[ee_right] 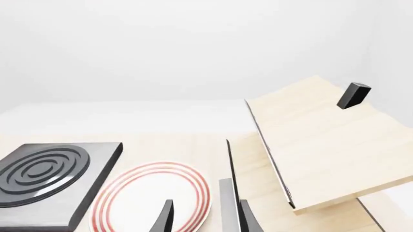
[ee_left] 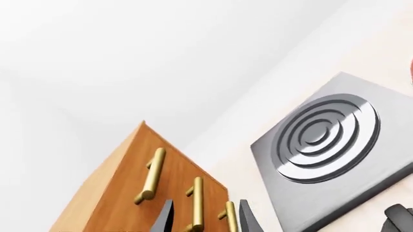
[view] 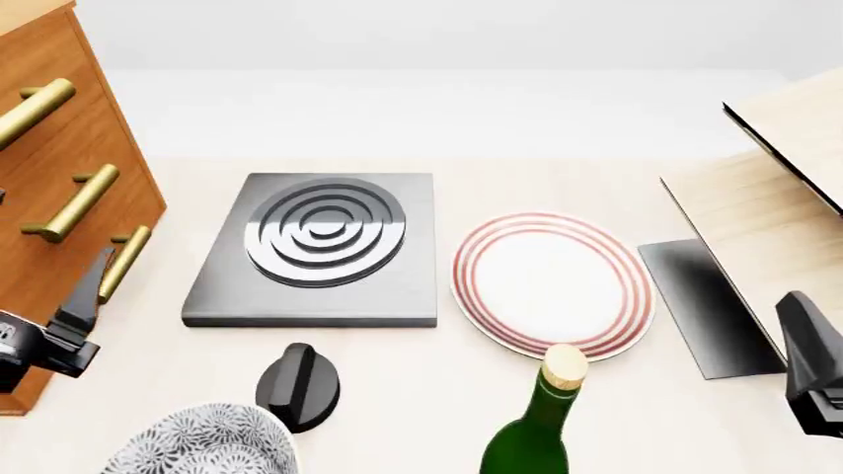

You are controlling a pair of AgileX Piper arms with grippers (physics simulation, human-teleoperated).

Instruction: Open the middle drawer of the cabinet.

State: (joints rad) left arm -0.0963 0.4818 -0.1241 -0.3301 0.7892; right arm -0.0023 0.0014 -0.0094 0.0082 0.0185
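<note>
The orange-brown cabinet (view: 66,59) stands at the table's left edge, with three brass bar handles on its front. The middle drawer (view: 125,193) looks flush with the other two. Its handle (view: 73,202) also shows in the left wrist view (ee_left: 197,200). My left gripper (view: 95,281) is open and empty, close in front of the cabinet near the lowest handle (view: 125,262) and touching nothing. In the left wrist view (ee_left: 205,222) the fingers frame the middle and lowest handles. My right gripper (view: 806,346) is open and empty at the right edge, and it also shows in the right wrist view (ee_right: 205,220).
A grey hob slab (view: 316,247) with raised rings lies beside the cabinet. A red-rimmed white plate (view: 554,281) is at the centre. A green corked bottle (view: 534,434), a black knob (view: 296,385) and a patterned bowl (view: 197,444) are at the front. Pale wooden boards (view: 777,217) stand at the right.
</note>
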